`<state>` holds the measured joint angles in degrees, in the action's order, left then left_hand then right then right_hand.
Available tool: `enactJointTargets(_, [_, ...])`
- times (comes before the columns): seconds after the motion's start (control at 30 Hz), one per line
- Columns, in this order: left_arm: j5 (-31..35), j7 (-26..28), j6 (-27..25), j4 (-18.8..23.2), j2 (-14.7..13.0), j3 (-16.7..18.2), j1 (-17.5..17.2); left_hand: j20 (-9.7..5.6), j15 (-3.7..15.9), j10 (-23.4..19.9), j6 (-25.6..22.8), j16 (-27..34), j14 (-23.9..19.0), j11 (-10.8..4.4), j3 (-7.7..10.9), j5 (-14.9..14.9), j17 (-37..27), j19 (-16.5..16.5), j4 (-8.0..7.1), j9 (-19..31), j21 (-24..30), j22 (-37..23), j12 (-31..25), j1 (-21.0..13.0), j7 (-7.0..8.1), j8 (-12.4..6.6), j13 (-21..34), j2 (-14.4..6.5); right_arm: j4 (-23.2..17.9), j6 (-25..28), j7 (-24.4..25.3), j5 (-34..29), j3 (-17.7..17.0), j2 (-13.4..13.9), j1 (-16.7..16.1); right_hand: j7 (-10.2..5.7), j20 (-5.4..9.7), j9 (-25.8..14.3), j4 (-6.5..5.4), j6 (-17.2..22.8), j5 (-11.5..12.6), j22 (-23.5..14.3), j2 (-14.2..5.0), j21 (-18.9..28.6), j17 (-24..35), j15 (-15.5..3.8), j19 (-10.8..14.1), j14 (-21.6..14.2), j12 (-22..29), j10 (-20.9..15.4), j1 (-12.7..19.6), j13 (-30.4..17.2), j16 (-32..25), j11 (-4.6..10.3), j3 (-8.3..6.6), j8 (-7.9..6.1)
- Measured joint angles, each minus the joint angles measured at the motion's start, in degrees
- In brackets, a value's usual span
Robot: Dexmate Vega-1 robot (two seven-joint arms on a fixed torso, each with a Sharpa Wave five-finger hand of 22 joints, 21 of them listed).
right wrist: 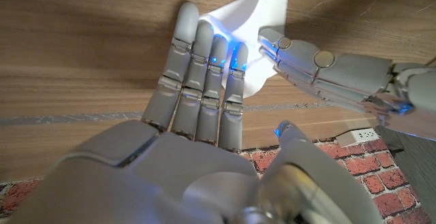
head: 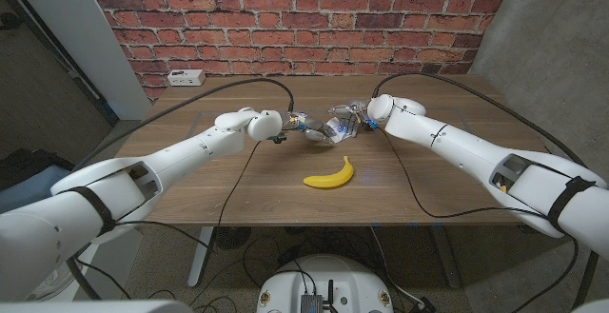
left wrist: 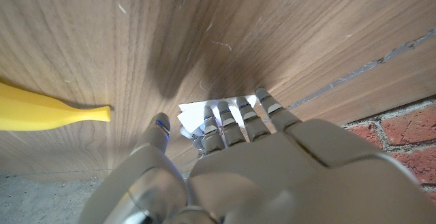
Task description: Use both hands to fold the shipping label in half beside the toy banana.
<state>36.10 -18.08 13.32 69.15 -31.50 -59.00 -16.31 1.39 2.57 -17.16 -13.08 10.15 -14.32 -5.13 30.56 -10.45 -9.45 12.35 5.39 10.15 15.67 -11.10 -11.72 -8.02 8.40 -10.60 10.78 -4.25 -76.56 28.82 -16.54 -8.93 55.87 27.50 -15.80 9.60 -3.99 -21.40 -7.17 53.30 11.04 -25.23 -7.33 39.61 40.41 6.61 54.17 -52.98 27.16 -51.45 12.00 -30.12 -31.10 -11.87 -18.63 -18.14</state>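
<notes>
Bare table (head: 238,194) surrounds the toy banana (head: 330,174), the lone obstacle.

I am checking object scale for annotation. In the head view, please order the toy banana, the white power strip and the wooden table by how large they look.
1. wooden table, by far the largest.
2. toy banana.
3. white power strip, smallest; it lies farther from the camera, so its real size against the banana is unsure.

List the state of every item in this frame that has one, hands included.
White paper shipping label: on the table, partly lifted and bent, under both hands' fingers.
Yellow toy banana: lying on the wooden table, untouched, apart from the label.
Left robot hand: fingers extended, touching the label.
Right robot hand: fingers straight together, pressing the label.
</notes>
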Motion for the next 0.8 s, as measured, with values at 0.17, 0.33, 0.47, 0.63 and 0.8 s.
enactJointTargets(0.17, [0.0,0.0,0.0,0.0,-0.1,-0.1,0.0,-0.1,-0.09,0.0,-0.1,0.0,-0.1,0.0,0.16,0.0,0.0,-0.1,0.15,0.0,0.0,0.0,0.0,0.0,-0.14,0.0,0.0,0.0,-0.6,-0.1,1.0,0.8,-1.0,0.3,-1.0,-3.47,0.55,0.8,0.32,0.3,0.2,-0.5,-0.3,0.4,1.7,-2.71,-1.0,-0.9,-0.8,-1.0,-0.3,2.2,-1.1,2.72,-0.38,0.04])
enactJointTargets(0.33, [0.0,0.0,0.0,0.0,-0.1,-0.1,0.0,-0.1,-0.1,0.0,-0.1,0.0,-0.1,0.0,0.16,0.0,0.0,-0.1,0.15,0.0,0.0,0.0,0.0,0.0,-1.17,0.01,0.0,0.0,-1.2,-2.3,3.9,2.8,-4.9,0.4,-4.4,-6.68,1.07,0.5,1.96,-1.3,0.2,-2.1,-0.85,1.2,3.7,-5.2,-3.6,0.9,-1.3,0.4,1.4,1.3,-1.7,5.19,-1.7,0.05])
enactJointTargets(0.47, [0.0,0.0,0.0,0.1,-0.1,-0.1,0.0,-0.1,-0.19,0.0,-0.1,0.0,0.0,0.0,0.0,0.0,0.0,-0.1,0.31,0.0,-0.2,0.0,0.0,0.0,-1.77,0.01,0.0,0.0,-0.3,-7.4,8.4,6.0,-7.7,0.3,-7.0,-6.41,0.69,0.2,2.94,-3.2,0.0,-2.6,-0.79,1.2,3.9,-4.46,-7.2,4.8,-3.0,3.2,2.5,1.5,0.0,5.44,-2.31,0.05])
enactJointTargets(0.63, [0.1,0.0,-0.1,0.2,-0.2,-0.2,0.0,-0.1,-0.31,0.0,0.0,0.0,0.1,0.0,0.0,0.0,0.0,-0.1,0.31,0.0,-0.2,0.0,0.0,0.0,-2.39,0.01,0.0,0.0,1.5,-18.3,14.9,7.4,-9.7,0.1,-9.2,-4.74,0.69,0.2,2.99,1.2,-0.5,-1.2,-0.9,0.6,3.1,-4.51,-10.1,7.8,-4.6,5.2,2.6,2.2,2.3,5.44,-2.27,-2.26])
enactJointTargets(0.8, [0.1,-0.1,-0.3,0.4,-0.2,-0.2,0.0,-0.1,-0.31,0.0,0.0,0.0,0.1,0.0,-0.01,0.0,0.0,-0.1,0.31,0.0,-0.2,0.0,0.1,0.0,-2.49,0.01,0.0,0.0,2.3,-24.3,18.0,6.2,-10.5,0.1,-10.4,-2.9,0.24,1.0,2.99,6.5,-0.5,0.5,-0.54,0.0,0.9,-4.98,-11.1,8.3,-5.2,4.6,2.2,3.5,4.5,5.58,-2.26,-4.18])
